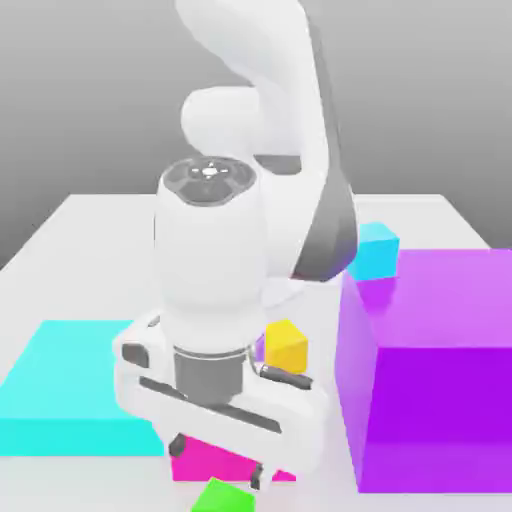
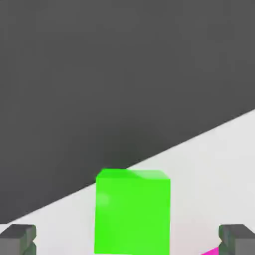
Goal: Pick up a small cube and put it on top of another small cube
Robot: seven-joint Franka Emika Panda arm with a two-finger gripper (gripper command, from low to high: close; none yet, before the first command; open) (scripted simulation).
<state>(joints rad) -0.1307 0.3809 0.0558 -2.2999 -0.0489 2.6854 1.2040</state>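
Gripper (image 2: pixel 127 241) wide open and empty, poised over the small green cube (image 2: pixel 132 211), which sits on the white bench (image 2: pixel 214 164) just beside the magenta block (image 1: pixel 215 462): descend straight, keep the cube centred between both fingers (image 2: pixel 19 238), then close without nudging the magenta block.

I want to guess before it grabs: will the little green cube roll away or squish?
Probably neither. The green cube has flat faces and sharp edges, so it should sit still or slide. It looks stiff, and its plain smooth sides could slip between the open gripper.
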